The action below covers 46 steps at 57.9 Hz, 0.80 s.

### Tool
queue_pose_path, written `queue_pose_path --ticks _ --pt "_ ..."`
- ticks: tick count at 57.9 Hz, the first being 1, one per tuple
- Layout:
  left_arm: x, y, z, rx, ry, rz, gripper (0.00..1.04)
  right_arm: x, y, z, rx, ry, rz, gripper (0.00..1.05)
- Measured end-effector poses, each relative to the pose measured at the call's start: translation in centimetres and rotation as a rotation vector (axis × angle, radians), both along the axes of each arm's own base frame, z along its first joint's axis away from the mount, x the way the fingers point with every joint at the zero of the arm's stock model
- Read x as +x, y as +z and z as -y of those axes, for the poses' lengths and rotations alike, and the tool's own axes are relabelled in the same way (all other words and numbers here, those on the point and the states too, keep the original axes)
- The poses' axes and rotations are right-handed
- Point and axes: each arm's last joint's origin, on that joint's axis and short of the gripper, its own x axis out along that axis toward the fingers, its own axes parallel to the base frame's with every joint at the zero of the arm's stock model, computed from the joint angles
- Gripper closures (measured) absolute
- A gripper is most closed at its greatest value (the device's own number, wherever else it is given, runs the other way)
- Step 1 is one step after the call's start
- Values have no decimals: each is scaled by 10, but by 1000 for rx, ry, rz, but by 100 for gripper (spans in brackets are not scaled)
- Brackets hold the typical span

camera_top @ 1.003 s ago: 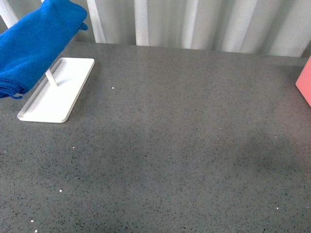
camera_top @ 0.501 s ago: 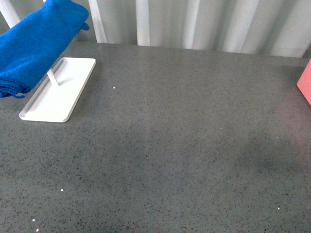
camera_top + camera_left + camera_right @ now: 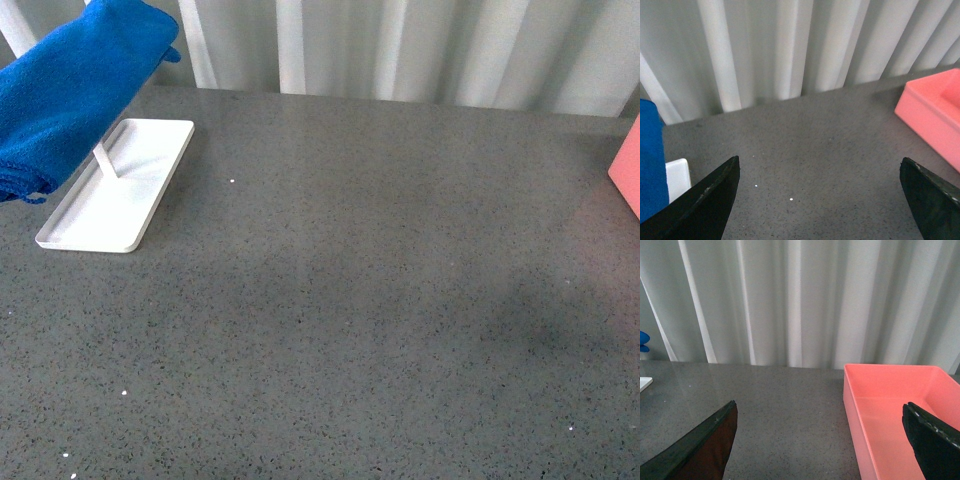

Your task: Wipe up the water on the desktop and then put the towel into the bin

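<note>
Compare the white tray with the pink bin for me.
The tray is white; the bin is salmon pink. The tray is shallow with a low rim; the bin is deep with tall walls. The tray sits on the left of the desktop, the bin at its right edge. Both are rectangular and rest on the desktop.

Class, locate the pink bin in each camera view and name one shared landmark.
Front view: bin, a corner at the right edge.
Left wrist view: bin across the desktop from the blue towel.
Right wrist view: bin before the curtain, open top showing.
Shared landmark: the white curtain.
</note>
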Motion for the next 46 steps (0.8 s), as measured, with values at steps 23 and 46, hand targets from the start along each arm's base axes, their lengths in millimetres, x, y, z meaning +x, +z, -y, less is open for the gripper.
queue_pose_path --ticks 23,46 --pt "196 -34 -31 232 347 -281 7 0 0 0 0 0 0 7" --pt "212 -42 -100 232 488 -314 7 0 0 0 0 0 0 7"
